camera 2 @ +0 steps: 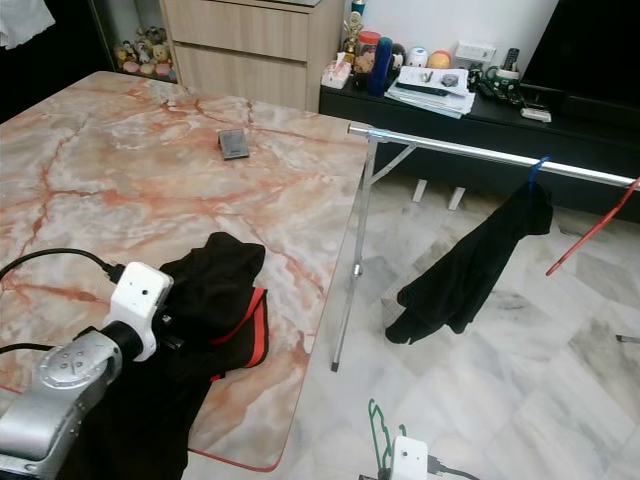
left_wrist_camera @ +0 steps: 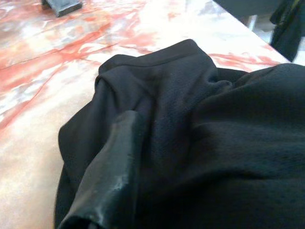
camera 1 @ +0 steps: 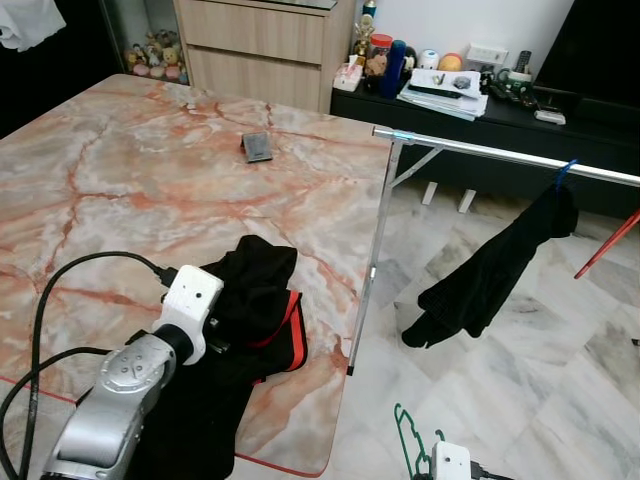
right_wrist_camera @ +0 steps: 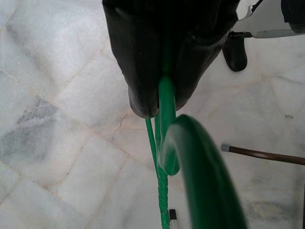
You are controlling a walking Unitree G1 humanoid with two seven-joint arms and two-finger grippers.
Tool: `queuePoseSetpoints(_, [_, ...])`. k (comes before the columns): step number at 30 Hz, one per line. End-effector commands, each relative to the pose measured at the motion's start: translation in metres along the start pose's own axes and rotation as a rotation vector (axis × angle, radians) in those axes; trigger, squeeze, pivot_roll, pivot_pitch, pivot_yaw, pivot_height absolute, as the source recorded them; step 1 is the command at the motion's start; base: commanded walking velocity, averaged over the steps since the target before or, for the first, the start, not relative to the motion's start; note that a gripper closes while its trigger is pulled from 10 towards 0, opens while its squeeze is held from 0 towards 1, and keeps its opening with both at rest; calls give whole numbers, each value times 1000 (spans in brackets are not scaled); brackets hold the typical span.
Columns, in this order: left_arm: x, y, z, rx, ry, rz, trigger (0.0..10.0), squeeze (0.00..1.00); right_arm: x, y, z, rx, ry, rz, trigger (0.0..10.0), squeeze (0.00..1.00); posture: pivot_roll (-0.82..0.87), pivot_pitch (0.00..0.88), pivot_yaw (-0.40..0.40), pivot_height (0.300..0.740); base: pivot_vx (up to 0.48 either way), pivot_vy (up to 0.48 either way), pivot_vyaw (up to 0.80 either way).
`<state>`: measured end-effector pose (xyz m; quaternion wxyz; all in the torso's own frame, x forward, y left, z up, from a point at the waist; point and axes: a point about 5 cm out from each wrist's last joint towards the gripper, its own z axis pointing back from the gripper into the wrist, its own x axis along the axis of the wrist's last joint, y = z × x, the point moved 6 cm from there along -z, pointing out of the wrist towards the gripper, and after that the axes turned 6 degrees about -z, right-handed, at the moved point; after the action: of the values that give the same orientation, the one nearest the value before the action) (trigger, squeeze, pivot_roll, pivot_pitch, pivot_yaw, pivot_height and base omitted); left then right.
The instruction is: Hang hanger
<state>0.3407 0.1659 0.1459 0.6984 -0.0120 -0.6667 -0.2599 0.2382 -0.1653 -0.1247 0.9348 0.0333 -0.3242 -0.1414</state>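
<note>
My right gripper [right_wrist_camera: 162,102] is low over the floor, beside the table's near corner, and shut on the hook stem of a green hanger [right_wrist_camera: 167,124]. The hanger's top [camera 1: 405,432] rises just beside the white wrist. My left gripper [camera 1: 235,325] rests on the table and is buried in a heap of black garment with red trim [camera 1: 262,300]. One black finger [left_wrist_camera: 109,176] lies against the cloth, which covers the other; the gripper looks shut on the garment. A silver rack rail [camera 1: 500,152] runs off to the right past the table's edge.
The marble table [camera 1: 150,170] has a small dark object [camera 1: 258,147] on it. On the rail, another black garment [camera 1: 490,270] hangs from a blue hook, with a red hanger [camera 1: 605,245] further right. A cluttered dark console [camera 1: 450,100] stands behind; marble floor lies under the rack.
</note>
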Motion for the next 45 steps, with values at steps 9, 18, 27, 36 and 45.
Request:
queuePoseSetpoints(9, [9,20,5,39,28,-23,10000,1000,-11,-1,1,-6,29,-14,10000,0,110,108,-34,740,0,0,0])
queuePoseSetpoints(18, [19,42,17,12,18,-29,10000,1000,-10,0,1,-5,27,-22,10000,0,117,117,-35,740,0,0,0])
queuePoseSetpoints(27, [7,-24,38,-395,98,-80,10000,1000,-10,0,1,-9,26,-23,10000,0,113,127,-36,740,0,0,0])
queuePoseSetpoints(36, [23,93,13,372,-13,155,10000,1000,-9,1,1,-4,27,-19,10000,0,122,135,-37,740,0,0,0])
queuePoseSetpoints(45, [-6,-45,45,-492,167,-50,10000,945,-9,2,1,-3,27,-20,10000,0,116,140,-34,740,0,0,0])
